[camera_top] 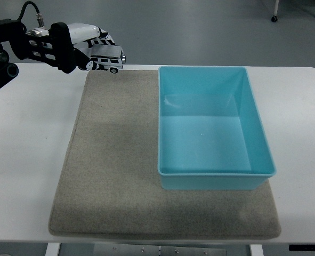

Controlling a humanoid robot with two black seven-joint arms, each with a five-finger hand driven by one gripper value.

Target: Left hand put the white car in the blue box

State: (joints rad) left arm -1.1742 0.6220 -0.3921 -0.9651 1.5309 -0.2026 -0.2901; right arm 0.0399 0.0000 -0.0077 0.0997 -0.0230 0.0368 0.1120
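My left hand (90, 50) is raised high at the upper left of the head view, above the far left corner of the mat. Its fingers are curled around a small white toy car (108, 58) with black windows, held in the air with its rear pointing right. The blue box (256, 133), an open rectangular tub with nothing in it, sits on the right half of the mat, to the right of and below the car. My right hand is out of view.
A grey-beige mat (114, 170) covers the middle of the white table (24, 176). The black left forearm (2, 45) comes in from the upper left edge. Grey floor lies beyond the table's far edge.
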